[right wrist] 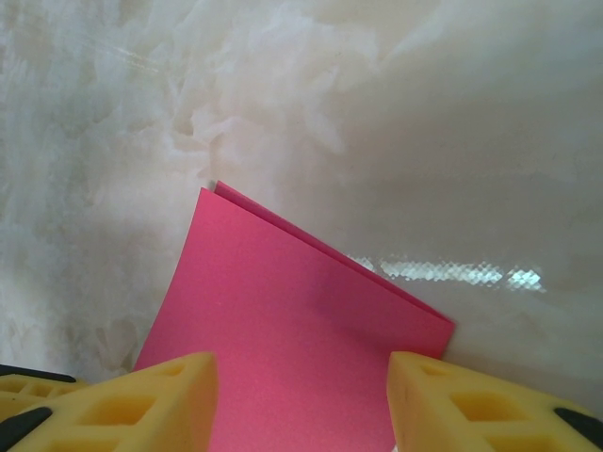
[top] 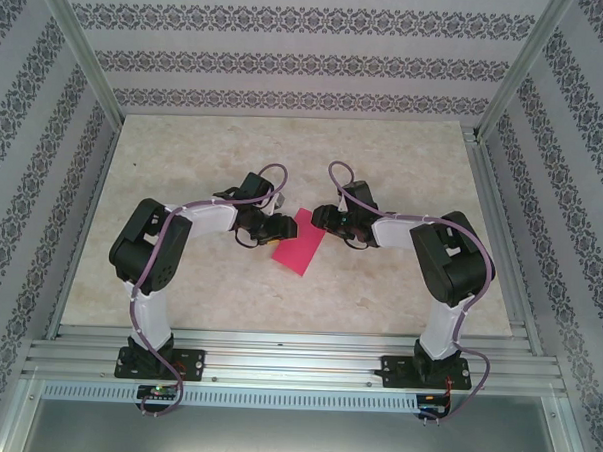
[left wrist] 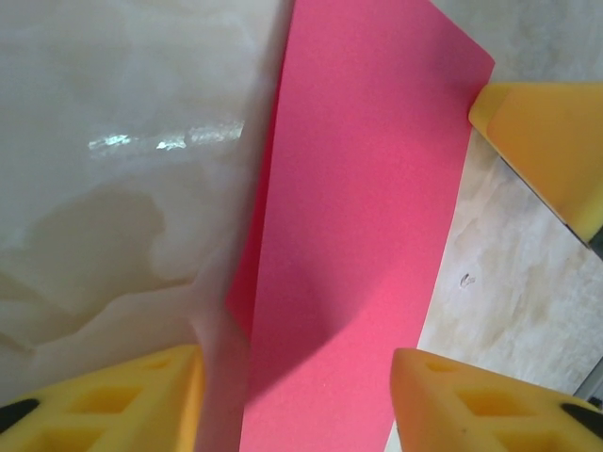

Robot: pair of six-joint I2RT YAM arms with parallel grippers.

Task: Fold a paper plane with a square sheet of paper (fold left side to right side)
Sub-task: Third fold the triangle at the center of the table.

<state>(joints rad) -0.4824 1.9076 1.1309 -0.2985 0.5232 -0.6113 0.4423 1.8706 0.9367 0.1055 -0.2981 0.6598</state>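
**Desk:** What is on the left?

**Photographer:** The left gripper [top: 271,225], low over the marbled table [top: 184,171], jaws parted and clasping nothing. Its yellow fingers [left wrist: 113,395] stand either side of the pink sheet of paper [top: 299,242]. The sheet lies mid-table between the two arms, already doubled over into a long strip.

**Desk:** And the fold itself?

**Photographer:** Loose, by the look of it. A sliver of the lower layer shows along one long side in the left wrist view, so the edges are not quite flush. The crease probably needs firming. I would square the two layers first, then run a fingertip slowly along the folded edge without dragging the thin paper.

**Desk:** On the right?

**Photographer:** The right gripper [top: 334,219], likewise spread and empty, with its fingers [right wrist: 471,400] straddling the strip's end. Whether those tips actually bear down on the paper I cannot tell from this angle. If they do, that end makes a good anchor. One arm should pin the sheet while the other presses, or it will likely skate on the glossy surface.
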